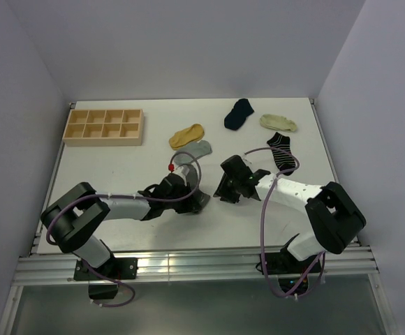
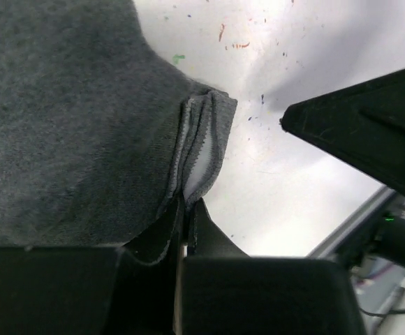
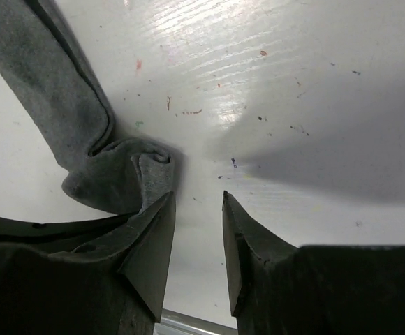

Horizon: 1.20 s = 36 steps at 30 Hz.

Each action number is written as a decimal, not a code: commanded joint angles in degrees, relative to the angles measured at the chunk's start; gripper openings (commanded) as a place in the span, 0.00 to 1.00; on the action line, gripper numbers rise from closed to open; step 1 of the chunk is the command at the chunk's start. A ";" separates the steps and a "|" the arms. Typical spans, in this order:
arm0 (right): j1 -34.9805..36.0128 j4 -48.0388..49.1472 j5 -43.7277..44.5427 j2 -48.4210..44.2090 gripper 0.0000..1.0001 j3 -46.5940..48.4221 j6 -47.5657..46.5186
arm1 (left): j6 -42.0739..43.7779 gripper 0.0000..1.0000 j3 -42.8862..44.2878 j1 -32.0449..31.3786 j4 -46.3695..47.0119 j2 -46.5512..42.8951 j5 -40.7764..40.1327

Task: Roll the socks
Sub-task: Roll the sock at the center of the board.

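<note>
Locate the dark grey mid-length fabric sock (image 2: 70,118) on the white table top (image 3: 293,91), near the front edge between both arms, one end bunched into a loose fold. Note the left gripper (image 2: 187,209) pressed together on the sock's layered, folded edge, pinching the cloth. Note the right gripper (image 3: 199,199) spread, holding nothing, just beside the bunched end, one fingertip at the cloth; touching or just clear, cannot tell. Expect slackening and unfolding of the bunch, judging from the single pinch point and the soft, springy fabric. Avoid closing the right gripper in its present place: likely to grip bare table and miss the cloth. Avoid pulling with the left gripper alone: likely to drag the whole sock instead of turning it. Watch for contact between the two close-set grippers.
</note>
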 commanded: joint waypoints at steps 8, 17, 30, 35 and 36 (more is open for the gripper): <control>1.73 8.13 -1.70 2.82 0.42 -0.09 3.03 | -13.28 0.00 -8.58 5.98 12.43 0.20 11.13; 3.49 9.10 -3.11 6.87 0.42 2.46 4.17 | -15.85 0.00 -10.26 8.27 17.99 3.10 15.17; 4.54 8.23 -2.14 8.54 0.44 4.74 4.09 | -15.93 0.00 -9.47 8.62 20.63 6.71 16.93; 4.54 8.83 -1.96 9.76 0.44 3.96 4.35 | -15.93 0.00 -9.21 8.80 21.33 6.97 17.20; 4.54 8.92 -1.96 9.94 0.44 3.96 4.26 | -15.93 0.00 -9.12 8.71 21.51 7.23 17.28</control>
